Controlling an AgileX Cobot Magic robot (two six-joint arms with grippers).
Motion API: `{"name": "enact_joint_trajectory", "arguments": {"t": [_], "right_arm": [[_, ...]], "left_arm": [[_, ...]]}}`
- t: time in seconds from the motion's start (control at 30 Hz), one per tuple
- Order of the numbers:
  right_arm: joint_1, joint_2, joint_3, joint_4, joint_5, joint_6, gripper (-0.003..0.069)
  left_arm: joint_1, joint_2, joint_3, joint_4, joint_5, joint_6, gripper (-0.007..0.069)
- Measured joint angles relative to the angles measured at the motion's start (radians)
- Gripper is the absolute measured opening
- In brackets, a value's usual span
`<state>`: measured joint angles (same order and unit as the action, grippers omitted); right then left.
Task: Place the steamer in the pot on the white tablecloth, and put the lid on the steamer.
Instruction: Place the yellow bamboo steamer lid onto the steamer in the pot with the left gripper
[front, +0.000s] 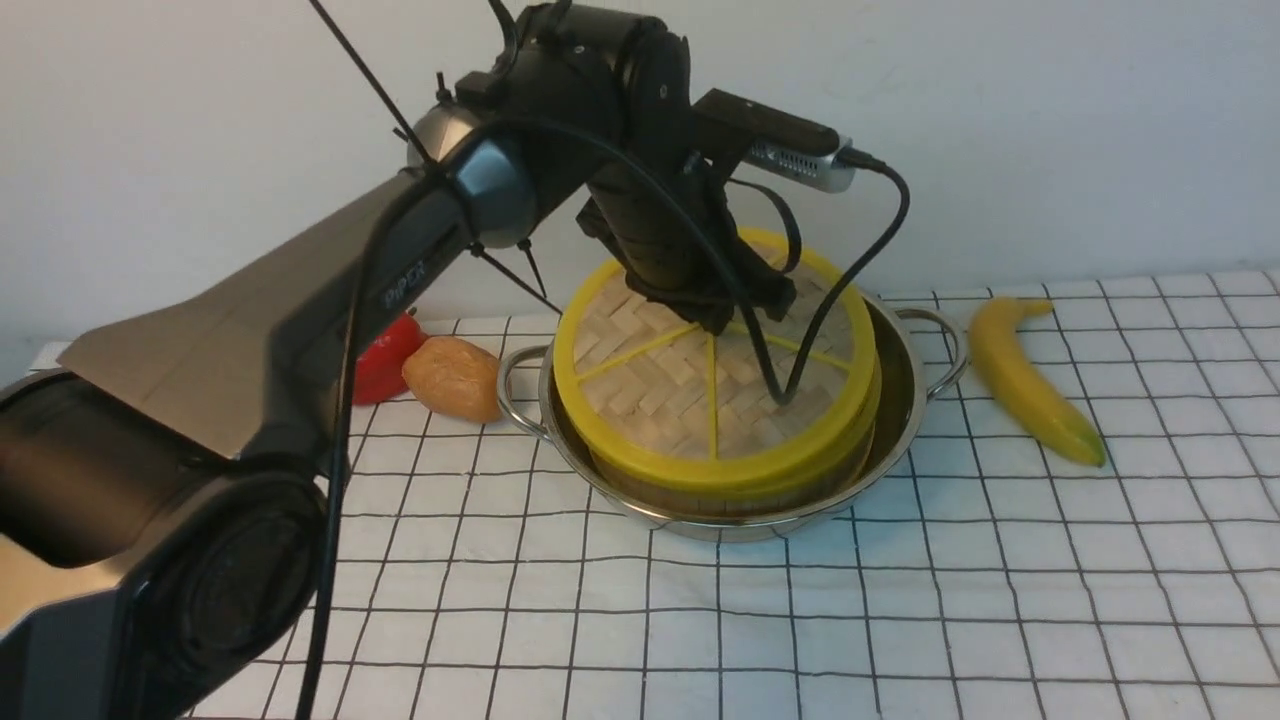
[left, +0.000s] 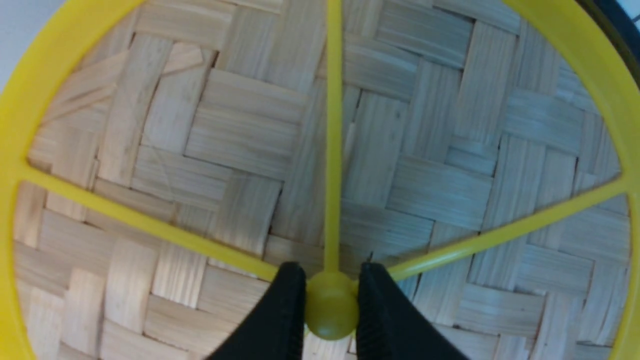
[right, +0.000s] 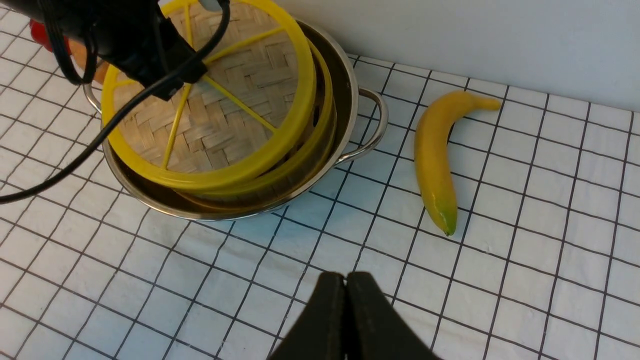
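The steel pot (front: 905, 400) stands on the white tablecloth (front: 900, 600) with the steamer (front: 700, 500) inside it; only the steamer's yellow rim (right: 320, 145) and wooden wall show. The woven lid (front: 680, 400) sits tilted over the steamer, its near edge low and its far edge raised. My left gripper (front: 715, 320) comes down from above and is shut on the lid's yellow centre hub (left: 330, 305), one black finger on each side. My right gripper (right: 346, 280) hangs shut and empty over the cloth, in front of the pot. The steamer's contents are hidden.
A yellow banana (front: 1020, 380) lies on the cloth to the right of the pot. A red pepper (front: 385, 355) and a tan rounded food item (front: 455, 378) lie to the pot's left. A pale wall rises close behind the pot.
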<state>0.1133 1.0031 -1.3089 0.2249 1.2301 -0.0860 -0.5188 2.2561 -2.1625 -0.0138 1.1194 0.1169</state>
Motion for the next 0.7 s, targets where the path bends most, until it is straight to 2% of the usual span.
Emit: {"name": "enact_joint_trajectory", "arguments": {"t": [0.2, 0.7], "right_arm": [[0.000, 0.000, 0.002, 0.002, 0.000, 0.000, 0.0012], [0.000, 0.000, 0.003, 0.021, 0.000, 0.000, 0.0020]], "left_arm": [[0.000, 0.007, -0.001, -0.002, -0.050, 0.009, 0.0123], [0.000, 0.033, -0.005, -0.010, -0.053, 0.019, 0.0123]]}}
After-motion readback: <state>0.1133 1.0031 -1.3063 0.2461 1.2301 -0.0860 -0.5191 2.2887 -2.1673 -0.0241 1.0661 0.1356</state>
